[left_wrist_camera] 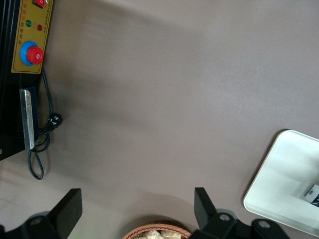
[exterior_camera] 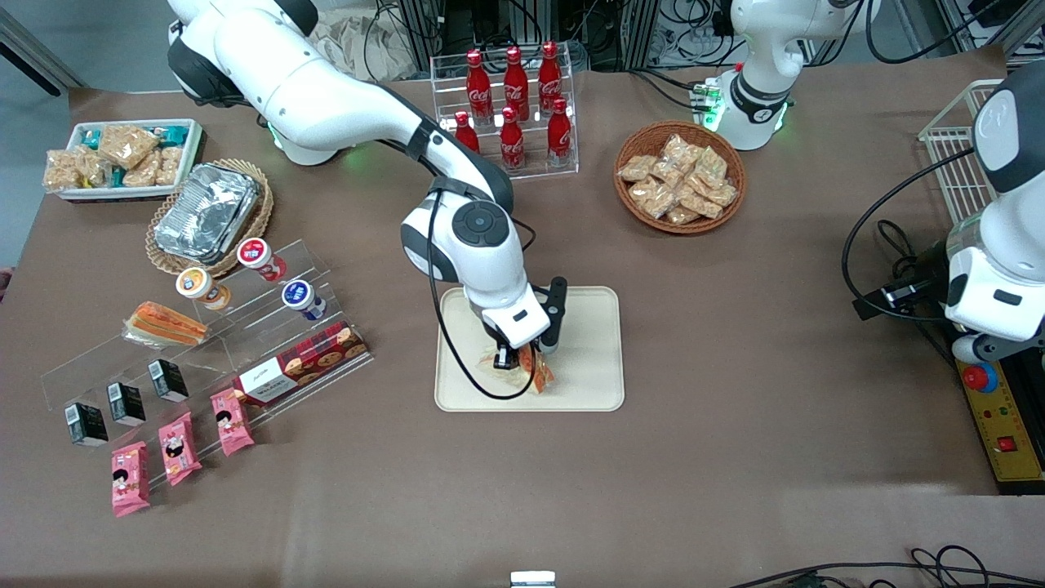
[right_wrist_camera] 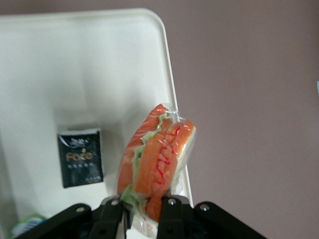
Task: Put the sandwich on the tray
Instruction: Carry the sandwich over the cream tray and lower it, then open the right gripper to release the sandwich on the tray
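Even, bright overhead light; soft shadows under the right arm on the tray [exterior_camera: 600, 384]. Glare on the foil container [exterior_camera: 204, 211]. Right wrist view: tray [right_wrist_camera: 75, 74] washed out, sandwich [right_wrist_camera: 158, 162] slightly soft.

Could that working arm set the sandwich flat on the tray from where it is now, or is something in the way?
Probably yes. The gripper holds the sandwich over the tray, near its edge. A small black packet lies on the tray beside it, but bare tray surface remains.
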Available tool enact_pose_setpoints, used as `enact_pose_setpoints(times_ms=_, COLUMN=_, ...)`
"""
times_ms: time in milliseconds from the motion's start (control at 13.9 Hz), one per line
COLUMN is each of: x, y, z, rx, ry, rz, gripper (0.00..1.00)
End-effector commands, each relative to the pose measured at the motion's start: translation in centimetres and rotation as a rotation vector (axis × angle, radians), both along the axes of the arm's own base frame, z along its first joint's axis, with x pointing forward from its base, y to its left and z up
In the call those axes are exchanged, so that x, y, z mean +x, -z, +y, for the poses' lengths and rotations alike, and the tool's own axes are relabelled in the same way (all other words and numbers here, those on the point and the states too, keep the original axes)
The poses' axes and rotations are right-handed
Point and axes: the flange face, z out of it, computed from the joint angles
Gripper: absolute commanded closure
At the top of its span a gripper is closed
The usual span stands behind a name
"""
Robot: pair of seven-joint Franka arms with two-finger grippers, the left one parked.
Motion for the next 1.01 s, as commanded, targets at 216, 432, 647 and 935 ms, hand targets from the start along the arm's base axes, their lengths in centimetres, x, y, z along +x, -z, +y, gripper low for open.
enact_pose_setpoints(times_ms=216, x=0.2, y=4.1, z=0.7, rx=-0.053, ry=-0.104, rz=-0.068, gripper=0.75)
enact_pose_setpoints(times_ms=432, x=0.2, y=5.4, z=0.8, rx=-0.047, ry=-0.108, rz=-0.061, gripper=0.72)
enact_pose_setpoints(times_ms=647, x=0.4, y=5.5, z=0.5, rx=-0.033, ry=-0.081, rz=-0.044, gripper=0.02)
enact_pose_setpoints(times_ms=935, x=1.9, y=1.4, z=-1.4, rx=0.073, ry=0.055, rz=0.038, gripper=0.02)
